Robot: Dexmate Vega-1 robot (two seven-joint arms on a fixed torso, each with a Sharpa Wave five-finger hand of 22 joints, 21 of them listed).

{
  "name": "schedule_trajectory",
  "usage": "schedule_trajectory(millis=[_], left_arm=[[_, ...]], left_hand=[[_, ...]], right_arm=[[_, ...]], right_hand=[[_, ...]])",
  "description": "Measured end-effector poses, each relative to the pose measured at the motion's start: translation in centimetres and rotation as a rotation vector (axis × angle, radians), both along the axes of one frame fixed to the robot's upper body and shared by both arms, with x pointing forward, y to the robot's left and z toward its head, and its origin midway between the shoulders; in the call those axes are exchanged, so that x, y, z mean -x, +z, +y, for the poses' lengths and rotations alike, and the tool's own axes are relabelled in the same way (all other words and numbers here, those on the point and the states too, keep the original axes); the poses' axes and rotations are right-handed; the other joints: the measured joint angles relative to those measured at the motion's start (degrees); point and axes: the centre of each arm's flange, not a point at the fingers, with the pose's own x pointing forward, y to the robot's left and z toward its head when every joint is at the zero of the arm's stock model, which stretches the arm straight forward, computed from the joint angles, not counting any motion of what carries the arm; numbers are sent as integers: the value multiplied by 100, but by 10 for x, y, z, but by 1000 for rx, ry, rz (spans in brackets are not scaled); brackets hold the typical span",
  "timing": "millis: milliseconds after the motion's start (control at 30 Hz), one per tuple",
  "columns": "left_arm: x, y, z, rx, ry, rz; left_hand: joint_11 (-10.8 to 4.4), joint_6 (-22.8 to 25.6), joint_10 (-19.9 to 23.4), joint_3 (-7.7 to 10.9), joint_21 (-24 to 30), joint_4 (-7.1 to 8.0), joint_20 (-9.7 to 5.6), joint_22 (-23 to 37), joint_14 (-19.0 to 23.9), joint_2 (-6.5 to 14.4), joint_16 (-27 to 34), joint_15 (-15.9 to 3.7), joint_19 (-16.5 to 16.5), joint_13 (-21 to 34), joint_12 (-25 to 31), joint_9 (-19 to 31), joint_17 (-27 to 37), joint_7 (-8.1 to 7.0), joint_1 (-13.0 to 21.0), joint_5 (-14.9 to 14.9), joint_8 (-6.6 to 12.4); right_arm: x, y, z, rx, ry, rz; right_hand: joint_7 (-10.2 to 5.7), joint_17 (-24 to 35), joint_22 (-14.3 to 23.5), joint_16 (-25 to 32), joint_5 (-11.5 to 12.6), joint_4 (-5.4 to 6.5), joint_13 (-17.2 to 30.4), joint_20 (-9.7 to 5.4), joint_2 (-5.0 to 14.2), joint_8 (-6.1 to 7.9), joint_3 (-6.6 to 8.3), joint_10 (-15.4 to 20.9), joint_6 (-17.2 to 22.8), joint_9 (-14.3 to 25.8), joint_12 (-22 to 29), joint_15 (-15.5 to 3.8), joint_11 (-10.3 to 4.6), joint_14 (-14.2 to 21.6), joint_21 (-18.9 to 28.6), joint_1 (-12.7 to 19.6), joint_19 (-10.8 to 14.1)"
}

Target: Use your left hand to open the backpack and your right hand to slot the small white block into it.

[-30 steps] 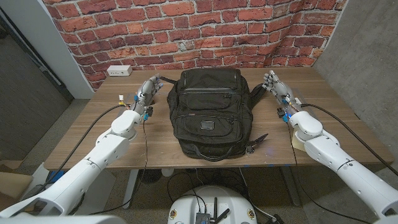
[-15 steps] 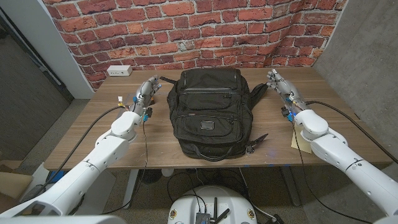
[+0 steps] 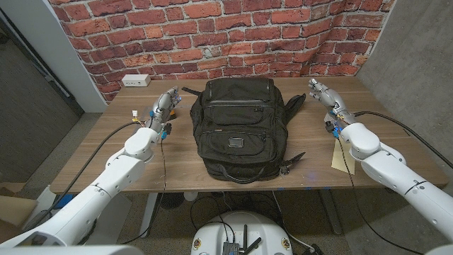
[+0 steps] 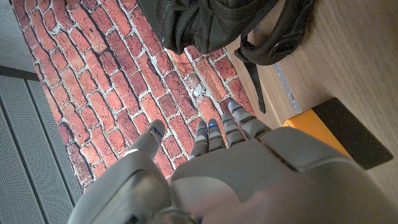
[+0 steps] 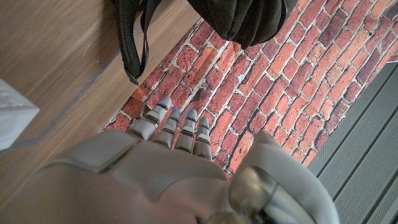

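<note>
A black backpack (image 3: 237, 127) lies zipped in the middle of the wooden table, its handle toward me. My left hand (image 3: 165, 105) is just off the backpack's left side, fingers stretched out and holding nothing. My right hand (image 3: 322, 94) is off its right side near a loose strap (image 3: 294, 105), fingers also stretched out and empty. In the left wrist view my left hand (image 4: 217, 168) points past the backpack (image 4: 211, 25). In the right wrist view my right hand (image 5: 168, 155) is near a strap (image 5: 134, 43), and a corner of a white block (image 5: 12, 115) lies on the table.
A white power strip (image 3: 134, 81) lies at the back left by the brick wall (image 3: 212, 28). A tan flat piece (image 3: 345, 157) sits under my right forearm near the table's edge. An orange and black object (image 4: 329, 127) shows beside my left hand. A buckle strap (image 3: 290, 161) trails from the backpack's front right.
My right hand and forearm have shifted to the right, away from the backpack. The left hand and the backpack have stayed where they were.
</note>
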Motion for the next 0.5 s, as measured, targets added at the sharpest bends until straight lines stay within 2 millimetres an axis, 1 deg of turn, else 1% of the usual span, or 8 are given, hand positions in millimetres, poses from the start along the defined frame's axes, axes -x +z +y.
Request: schedule_trajectory(millis=[100, 167, 233, 267, 367, 433, 500], left_arm=[[-1, -1, 0, 2, 0, 5], [-1, -1, 0, 3, -1, 8], [-1, -2, 0, 4, -1, 11], [2, -2, 0, 0, -4, 10], [2, -3, -1, -1, -5, 13], [3, -4, -2, -1, -5, 15], [3, -4, -2, -1, -5, 17]], left_hand=[[0, 0, 0, 7, 0, -7, 0, 0, 0, 0, 0, 0, 0, 0, 0, 0, 0, 0, 0, 0, 0], [-22, 0, 22, 7, 0, -7, 0, 0, 0, 0, 0, 0, 0, 0, 0, 0, 0, 0, 0, 0, 0], [-20, 0, 41, 7, 0, -7, 0, 0, 15, 0, 0, 15, 0, 0, 0, 0, 0, 0, 0, 0, 0], [-4, -1, 57, 7, 0, -7, 0, 0, 23, 0, 0, 23, 0, 0, 0, 0, 0, 0, 0, 0, 0], [-1, -2, 60, 7, 0, -7, 0, 0, 31, 0, 0, 31, 0, 0, 0, 0, 0, 2, 0, 0, 0], [-1, -2, 60, 23, 0, -22, 0, 0, 31, 0, 0, 31, 0, 0, 0, 0, 0, 2, 0, 0, 0], [-1, -2, 60, 31, 0, -30, 0, 0, 31, 0, 0, 31, 0, 0, 0, 0, 0, 2, 0, 0, 0]], right_arm=[[5, 3, -1, 14, -1, -6], [8, 4, -3, 24, -2, -10], [12, 5, -4, 35, -4, -12], [8, 1, -12, 70, -90, 9], [12, 3, -15, 87, -102, 6], [14, 3, -18, 109, -125, 11], [17, 5, -22, 132, -142, 12]], right_hand=[[-1, -26, 0, 0, 0, -7, -18, 0, 0, 0, 7, -15, -1, 0, 0, -2, -15, -2, 0, 0, 0], [-28, -26, 0, 0, 0, -30, -28, 0, -1, -21, -16, -15, -32, 0, 0, -15, -15, -23, 0, 1, 0], [-29, -48, 0, 0, 0, -55, -28, 0, -2, -21, 9, -14, -91, 0, 0, 8, -15, -53, 0, 2, 0], [-29, -53, 0, 0, 0, -56, -28, 21, -30, -21, 9, -26, -91, 0, 0, 8, -26, -53, 0, 30, -21], [-29, -53, 0, 0, 0, -56, -27, 31, -30, -21, 10, -33, -91, 0, 0, 8, -34, -53, 0, 30, -30], [-46, -57, 0, 0, 0, -76, -27, 31, -30, -21, 30, -33, -108, 0, 0, 8, -34, -53, 0, 30, -30], [-60, -79, 0, -22, 0, -79, -27, 8, -30, -21, 32, -36, -122, 0, 0, 8, -36, -53, 0, 30, -53]])
